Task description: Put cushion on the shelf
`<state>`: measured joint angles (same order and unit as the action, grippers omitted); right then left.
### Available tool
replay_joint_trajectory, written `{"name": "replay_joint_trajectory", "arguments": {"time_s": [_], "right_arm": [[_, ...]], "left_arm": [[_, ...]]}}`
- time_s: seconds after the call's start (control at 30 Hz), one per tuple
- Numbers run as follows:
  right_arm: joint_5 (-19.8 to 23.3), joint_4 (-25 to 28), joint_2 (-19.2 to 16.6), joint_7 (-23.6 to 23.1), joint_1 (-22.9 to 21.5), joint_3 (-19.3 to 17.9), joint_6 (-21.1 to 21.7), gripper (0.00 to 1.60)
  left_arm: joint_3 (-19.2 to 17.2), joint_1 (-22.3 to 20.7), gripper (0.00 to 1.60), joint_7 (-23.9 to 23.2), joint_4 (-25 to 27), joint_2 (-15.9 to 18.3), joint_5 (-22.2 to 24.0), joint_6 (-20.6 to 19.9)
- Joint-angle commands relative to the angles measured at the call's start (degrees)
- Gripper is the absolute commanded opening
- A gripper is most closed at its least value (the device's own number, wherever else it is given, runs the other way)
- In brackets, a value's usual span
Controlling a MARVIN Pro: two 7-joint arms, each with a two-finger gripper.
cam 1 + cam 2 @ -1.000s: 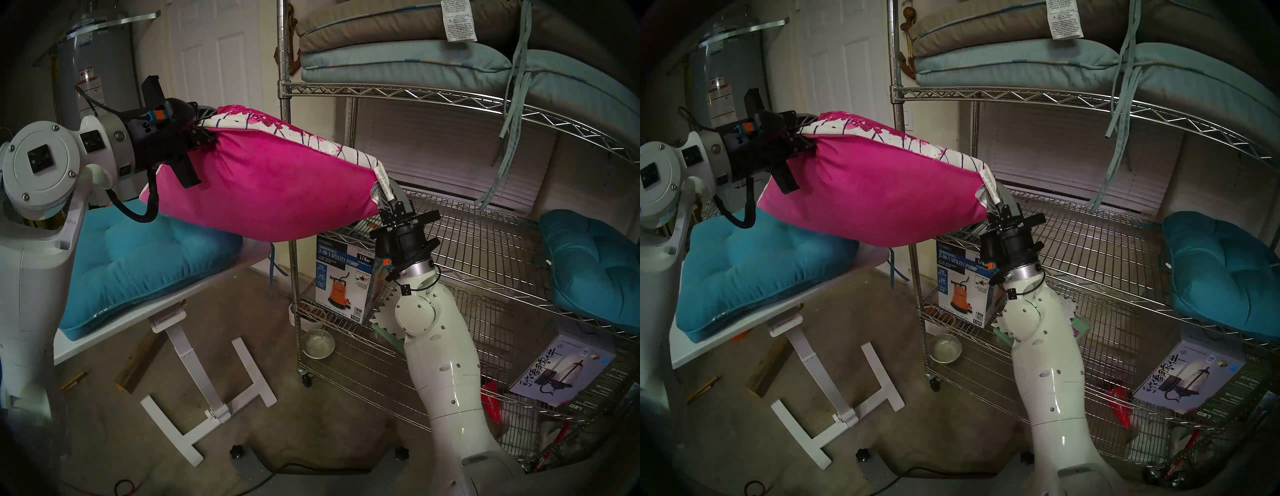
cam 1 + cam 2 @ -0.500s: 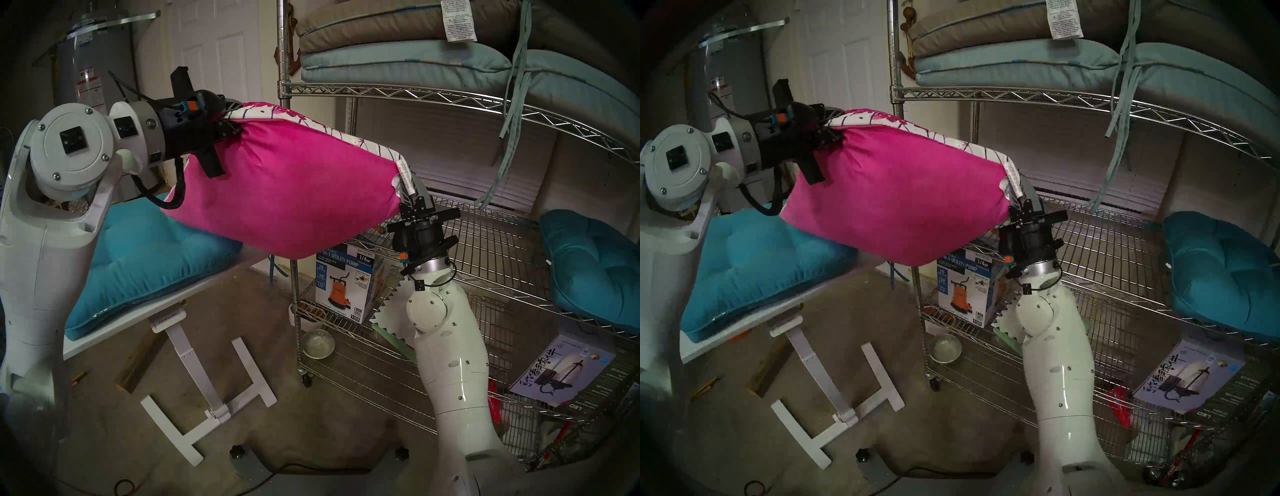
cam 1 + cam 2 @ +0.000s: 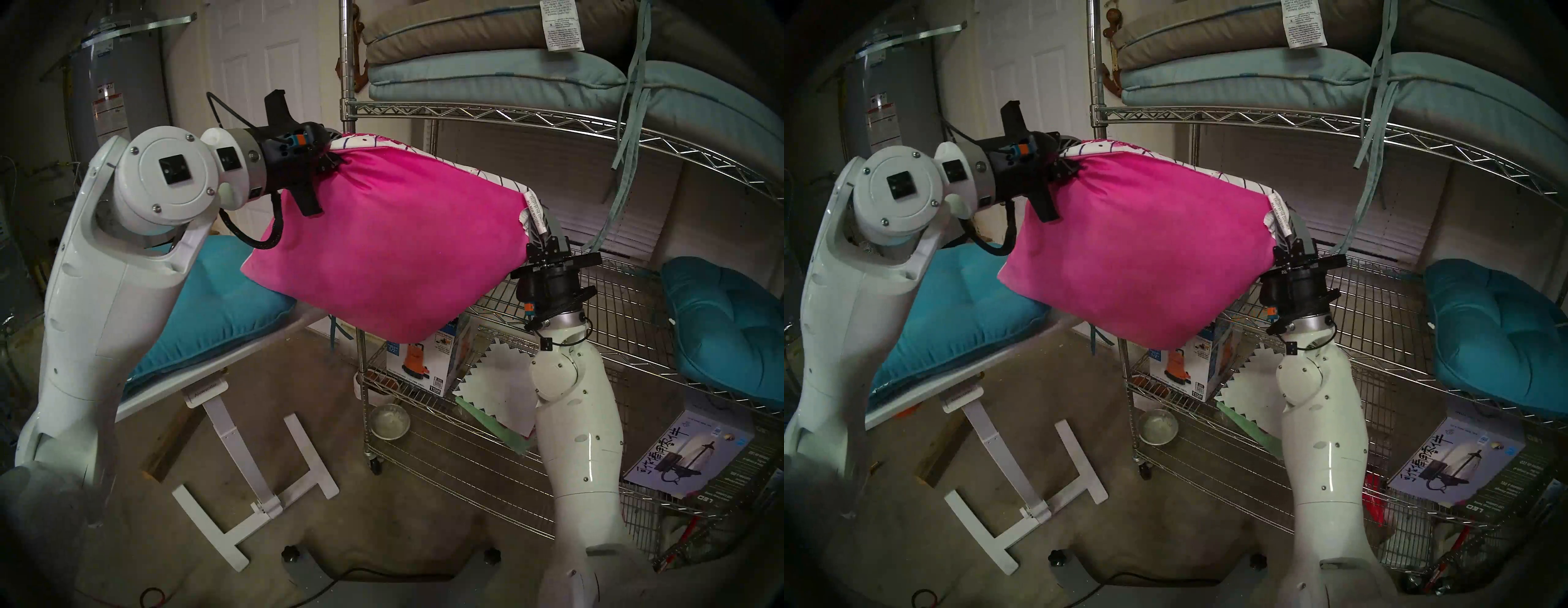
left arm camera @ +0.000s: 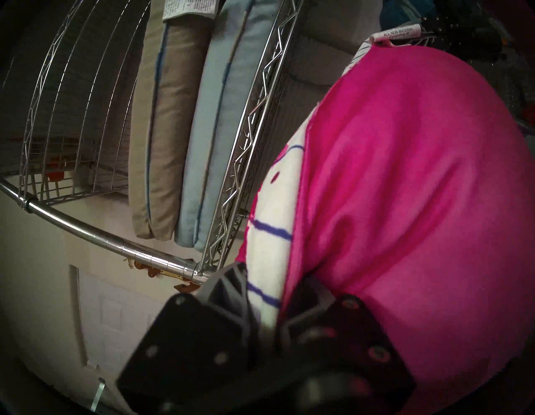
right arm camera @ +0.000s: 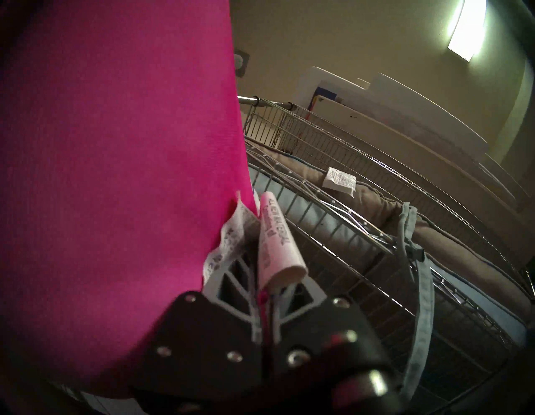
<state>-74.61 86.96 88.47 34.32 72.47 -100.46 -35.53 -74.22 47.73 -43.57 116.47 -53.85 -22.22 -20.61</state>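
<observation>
The plump cushion hangs in the air between my two arms, its pink face toward me and its white splashed face on top. My left gripper is shut on its upper left corner. At the right corner, by the white care tag, my right gripper is shut on the fabric. The cushion is in front of the left post of the chrome wire shelf, level with the gap under the upper tier. Its right end reaches over the middle tier.
Taupe and pale-blue pads lie stacked on the upper tier, ties hanging down. A teal tufted cushion lies on the middle tier's right end, another on the white tilting table at left. A pump box stands on a lower tier.
Both arms have carried the cushion to the right and slightly up, from over the white table toward the shelf. Both grips are unchanged.
</observation>
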Motion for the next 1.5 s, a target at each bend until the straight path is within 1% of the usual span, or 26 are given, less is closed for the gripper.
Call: {"name": "replay_joint_trajectory", "arguments": {"time_s": [0.0,0.03,0.07,0.1,0.13,0.17,0.3,0.4,0.43,0.47,0.53,0.57,0.63,0.73,0.77,0.8,0.83,0.93,1.17,1.2,1.23,1.27,1.37,1.4,1.47], "right_arm": [[1.7,0.0,-2.9,0.1,-5.7,-3.8,0.3,0.0],[1.7,0.2,-3.4,-0.2,-6.2,-4.0,0.2,0.0],[1.7,0.2,-3.4,-0.2,-6.2,-4.0,0.2,0.0],[1.6,-0.4,-3.5,-0.4,-7.3,-4.2,0.1,0.0],[1.6,-0.1,-4.0,-0.7,-7.9,-4.3,0.0,0.0],[1.6,-0.1,-4.0,-0.7,-7.9,-4.3,0.0,0.0],[1.5,-0.4,-5.4,-1.9,-10.3,-4.9,-0.2,0.0],[1.5,-0.5,-6.2,-2.3,-10.7,-5.3,-0.2,0.0],[1.4,-1.7,-6.4,-2.6,-12.5,-5.8,-0.1,0.0],[1.5,-1.0,-7.0,-2.8,-11.3,-5.9,-0.1,0.0],[1.7,-3.0,-8.2,-3.5,-13.0,-7.3,-0.1,0.0],[1.7,-3.0,-8.2,-3.5,-13.0,-7.3,-0.1,0.0],[1.8,-5.4,-8.8,-3.9,-14.5,-8.3,-0.2,0.0],[2.1,-8.6,-9.5,-4.1,-14.9,-9.3,-0.8,0.0],[2.2,-9.8,-9.8,-4.1,-15.0,-9.5,-1.1,0.0],[2.2,-10.4,-9.9,-4.0,-15.0,-9.7,-1.3,0.0],[2.3,-11.5,-10.1,-3.9,-15.2,-9.9,-1.6,0.0],[2.3,-13.9,-10.7,-3.5,-15.9,-10.4,-2.5,0.0],[2.0,-18.4,-11.9,-3.4,-17.7,-10.8,-4.2,0.0],[1.9,-19.0,-12.0,-3.4,-18.0,-10.8,-4.3,0.0],[1.8,-19.8,-12.1,-3.4,-18.3,-10.7,-4.6,0.0],[1.7,-20.3,-12.2,-3.4,-18.6,-10.6,-4.8,0.0],[1.1,-22.3,-12.2,-3.7,-19.9,-10.0,-5.7,0.0],[1.1,-22.3,-12.2,-3.7,-19.9,-10.0,-5.7,0.0],[0.7,-23.5,-12.3,-3.8,-20.4,-9.8,-6.2,0.0]], "left_arm": [[0.6,-6.6,0.0,3.5,-5.5,-3.7,-3.4,1.1],[0.4,-6.6,0.0,4.3,-6.4,-4.7,-3.9,1.8],[0.4,-6.6,0.0,4.3,-6.4,-4.7,-3.9,1.8],[1.0,-7.9,0.0,4.3,-7.4,-5.1,-4.1,1.9],[0.9,-8.5,0.0,4.8,-8.2,-6.0,-4.5,2.5],[0.9,-8.5,0.0,4.8,-8.2,-6.0,-4.5,2.5],[1.7,-11.1,0.0,5.7,-10.9,-8.2,-5.4,3.8],[2.0,-11.5,0.0,6.0,-11.9,-8.9,-5.9,4.3],[3.0,-13.2,0.0,5.8,-13.3,-9.2,-6.0,4.4],[2.7,-12.0,0.0,6.3,-13.3,-9.8,-6.5,4.8],[4.6,-13.6,0.0,6.6,-16.2,-11.1,-7.4,5.5],[4.6,-13.6,0.0,6.6,-16.2,-11.1,-7.4,5.5],[6.4,-15.0,0.0,6.8,-18.7,-12.1,-8.2,6.0],[8.5,-15.1,0.0,7.9,-21.5,-13.4,-9.6,6.8],[9.4,-15.4,0.0,8.4,-23.3,-14.0,-10.2,7.2],[9.9,-14.6,0.0,8.9,-22.6,-13.8,-10.9,7.0],[10.8,-15.2,0.0,9.5,-25.1,-14.5,-11.5,7.7],[12.4,-14.7,0.0,11.5,-27.1,-15.0,-13.1,8.2],[14.1,-15.9,0.0,15.5,-34.9,-16.5,-14.9,10.1],[14.2,-15.5,0.0,15.9,-34.9,-16.3,-15.1,10.2],[14.3,-15.9,0.0,16.5,-36.7,-16.8,-15.2,10.8],[14.4,-15.7,0.0,16.9,-36.8,-16.6,-15.4,11.0],[14.4,-16.3,0.0,18.2,-40.4,-17.2,-15.3,12.3],[14.4,-16.3,0.0,18.2,-40.4,-17.2,-15.3,12.3],[14.4,-16.7,0.0,18.8,-42.2,-17.4,-15.4,13.2]]}}
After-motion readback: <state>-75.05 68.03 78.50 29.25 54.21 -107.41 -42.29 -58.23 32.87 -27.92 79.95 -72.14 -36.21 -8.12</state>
